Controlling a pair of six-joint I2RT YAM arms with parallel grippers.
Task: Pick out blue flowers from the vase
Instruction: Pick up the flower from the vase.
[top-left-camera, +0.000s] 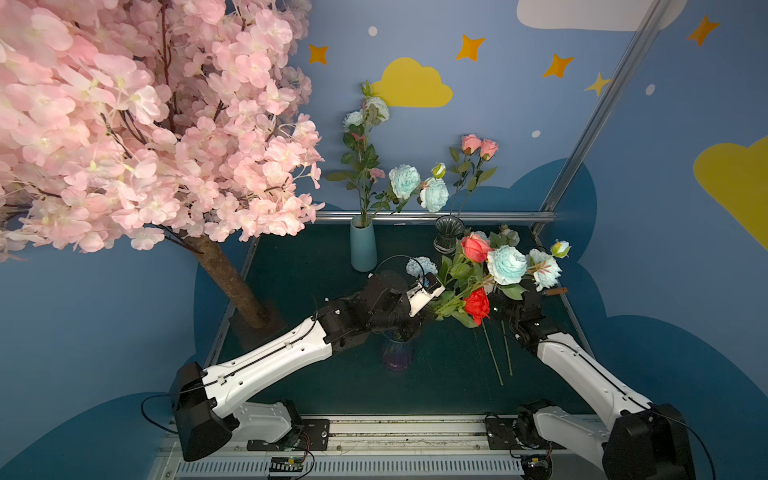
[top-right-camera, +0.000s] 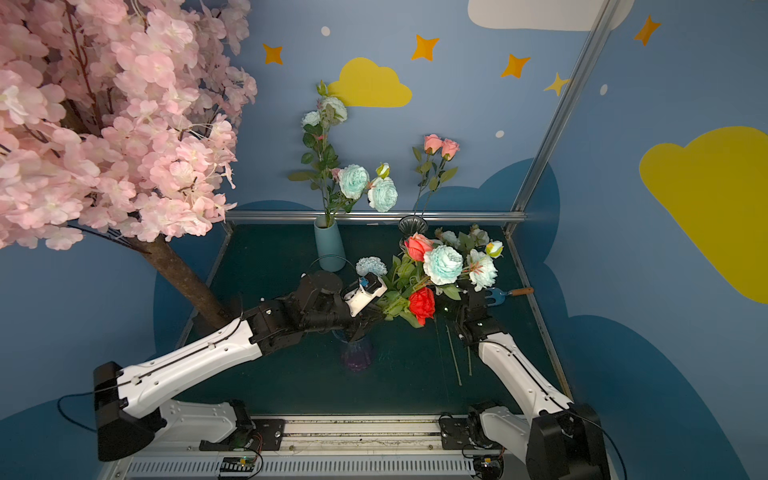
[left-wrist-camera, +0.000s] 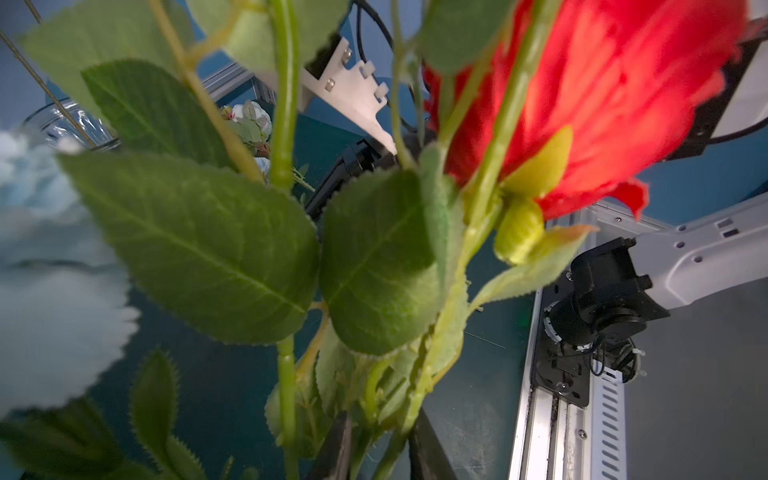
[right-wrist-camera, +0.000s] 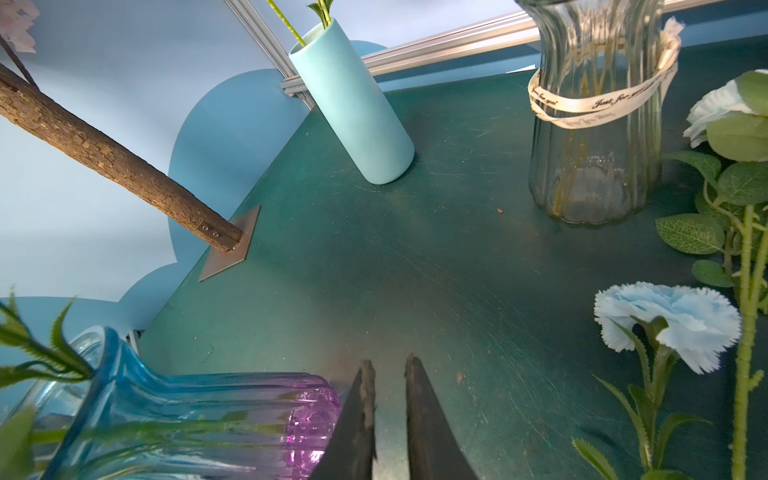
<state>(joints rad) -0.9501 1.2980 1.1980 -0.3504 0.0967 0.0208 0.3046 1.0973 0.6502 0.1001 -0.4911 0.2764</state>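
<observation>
Spotting the blue flowers (top-left-camera: 507, 259) right of centre in both top views, bunched with two red roses (top-left-camera: 476, 305) and leaning away from the purple-and-blue glass vase (top-left-camera: 397, 353) low in the middle. Noting more pale blue heads standing in the light blue cylinder vase (top-left-camera: 363, 245) at upper centre.

Judging the stems light and springy, probably wire-cored. Judging the heads soft, crushable and likely to snag on neighbouring leaves. Favouring a pinch on bare green stalk below the lowest leaves, never on the petals.

Seeing the left gripper (left-wrist-camera: 378, 440) at the bottom edge of the left wrist view, fingers (left-wrist-camera: 336, 444) straddling several green stalks with a small gap. Not managing to tell whether clamping or only touching.

Seeing the right gripper (right-wrist-camera: 388, 370) at lower centre of the right wrist view, fingertips slightly parted, gripping nothing, hovering over the green tabletop (right-wrist-camera: 415, 249) beside the glass vase.
</observation>
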